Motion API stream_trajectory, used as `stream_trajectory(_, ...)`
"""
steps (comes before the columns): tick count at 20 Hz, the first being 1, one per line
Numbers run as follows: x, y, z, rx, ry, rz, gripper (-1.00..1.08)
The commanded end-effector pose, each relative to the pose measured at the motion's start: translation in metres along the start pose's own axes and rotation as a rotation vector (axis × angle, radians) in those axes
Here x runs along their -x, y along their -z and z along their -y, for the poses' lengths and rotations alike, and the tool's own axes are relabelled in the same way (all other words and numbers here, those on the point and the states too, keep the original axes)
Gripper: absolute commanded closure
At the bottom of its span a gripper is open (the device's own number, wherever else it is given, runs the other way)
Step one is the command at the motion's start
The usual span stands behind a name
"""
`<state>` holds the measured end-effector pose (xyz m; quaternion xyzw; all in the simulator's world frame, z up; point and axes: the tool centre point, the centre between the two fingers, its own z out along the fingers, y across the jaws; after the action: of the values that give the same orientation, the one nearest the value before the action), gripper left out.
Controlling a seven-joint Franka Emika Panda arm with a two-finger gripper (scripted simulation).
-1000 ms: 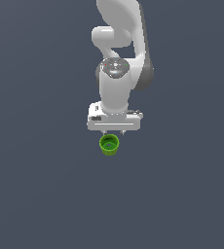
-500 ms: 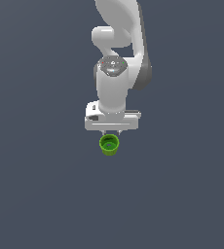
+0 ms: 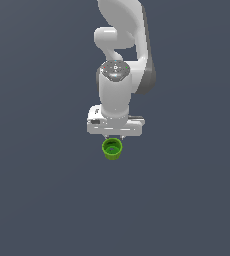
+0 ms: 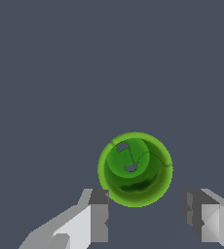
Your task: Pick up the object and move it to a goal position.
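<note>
The object, a small bright green cup (image 3: 112, 149), stands upright on the dark grey floor, its hollow inside facing up. My gripper (image 3: 115, 136) hangs right above it in the exterior view. The wrist view looks down into the cup (image 4: 135, 169). There the gripper (image 4: 145, 219) is open, with one finger (image 4: 98, 221) on one side of the cup and the other finger (image 4: 194, 214) well clear on the opposite side. Neither finger touches the cup's wall. The cup's rim lies slightly off the line between the fingertips.
A flat, uniform dark grey floor (image 3: 42, 200) stretches all around the cup. The white arm (image 3: 119, 45) rises behind the hand toward the top of the exterior view. No goal marker shows.
The arm's wrist has shifted only slightly above the cup. The cup stays in the same spot, and the gripper remains over it.
</note>
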<state>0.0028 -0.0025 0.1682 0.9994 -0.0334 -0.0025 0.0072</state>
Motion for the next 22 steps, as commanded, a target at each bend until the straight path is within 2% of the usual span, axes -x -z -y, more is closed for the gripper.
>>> stream_trajectory(1,-0.001,-0.002,0.000,-0.001,-0.043,0.002,-0.20)
stream_trajectory(22,-0.016,-0.034,0.001,-0.005,-0.605,0.019,-0.20)
